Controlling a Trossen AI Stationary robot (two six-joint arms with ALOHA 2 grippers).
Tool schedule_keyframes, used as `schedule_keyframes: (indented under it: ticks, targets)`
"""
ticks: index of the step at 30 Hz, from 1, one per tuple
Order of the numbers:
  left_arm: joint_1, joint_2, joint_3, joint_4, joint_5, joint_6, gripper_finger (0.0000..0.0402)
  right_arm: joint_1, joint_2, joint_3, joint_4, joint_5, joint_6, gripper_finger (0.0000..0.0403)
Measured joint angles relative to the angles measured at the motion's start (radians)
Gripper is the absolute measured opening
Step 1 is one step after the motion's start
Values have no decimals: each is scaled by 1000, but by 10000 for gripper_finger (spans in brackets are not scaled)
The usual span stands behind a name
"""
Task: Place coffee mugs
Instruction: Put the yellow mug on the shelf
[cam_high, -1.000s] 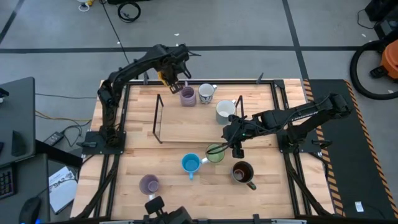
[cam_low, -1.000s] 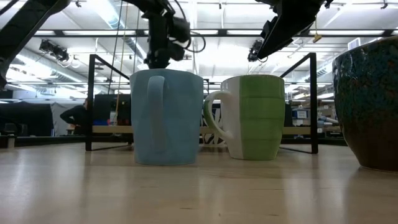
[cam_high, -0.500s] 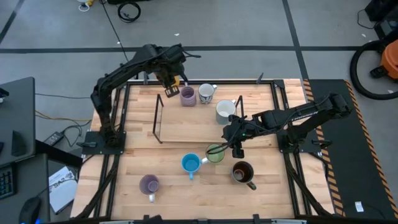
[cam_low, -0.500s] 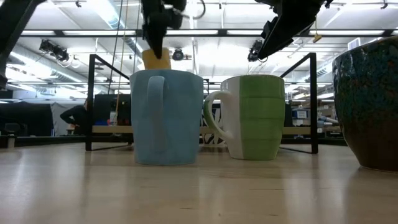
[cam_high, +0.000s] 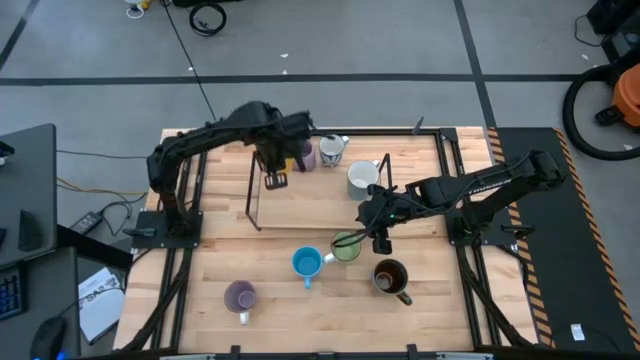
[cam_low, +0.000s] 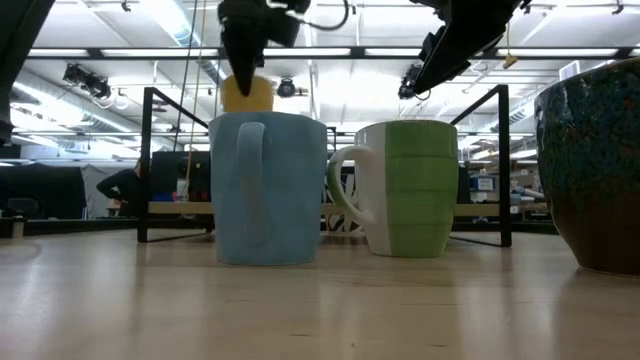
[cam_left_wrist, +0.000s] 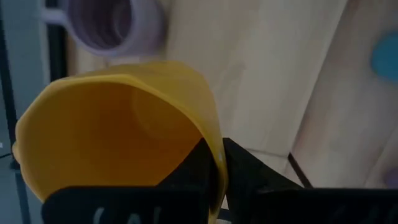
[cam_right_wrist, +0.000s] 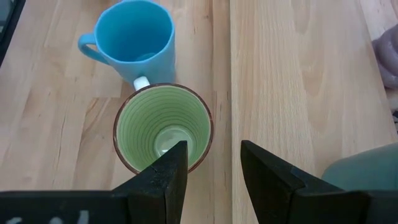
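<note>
My left gripper (cam_high: 277, 172) is over the far-left part of the black wire rack (cam_high: 256, 190), shut on the orange mug (cam_left_wrist: 118, 130). The mug also shows above the blue mug in the low view (cam_low: 247, 95). My right gripper (cam_right_wrist: 214, 155) is open and hovers above the green mug (cam_right_wrist: 163, 127), clear of its rim in the low view (cam_low: 432, 62). The blue mug (cam_high: 306, 263), green mug (cam_high: 346, 245), dark brown mug (cam_high: 390, 276) and a purple mug (cam_high: 240, 296) stand upright on their bases near the table's near edge. My left gripper pinches the orange mug's rim wall (cam_left_wrist: 211, 124), with one finger (cam_left_wrist: 196, 165) inside the cup and the other (cam_left_wrist: 249, 171) outside. The mug is lifted clear of the table, its mouth tipped toward the wrist camera.
A lavender mug (cam_high: 305, 152), the patterned white mug (cam_high: 332, 150) and the pale white-grey mug (cam_high: 362, 178) stand on the far half of the table by the rack. Bare wood lies between the rack and the near mugs.
My left gripper has carried the orange mug from the table's far edge toward the near edge, past the lavender mug and over the rack's left end. The mug has come into sight above the blue mug in the low view. My right arm has kept still.
</note>
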Motion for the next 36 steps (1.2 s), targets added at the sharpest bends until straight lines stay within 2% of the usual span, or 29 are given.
schedule_keyframes:
  ticks: [15,28,36]
  targets:
    - [-32,2,-242,161,25,76,27,0,0,0,8,0,0,155]
    - [-19,2,-368,296,25,92,27,0,0,0,10,0,-5,155]
    - [-7,2,-371,311,24,91,27,0,0,0,21,-3,-7,155]
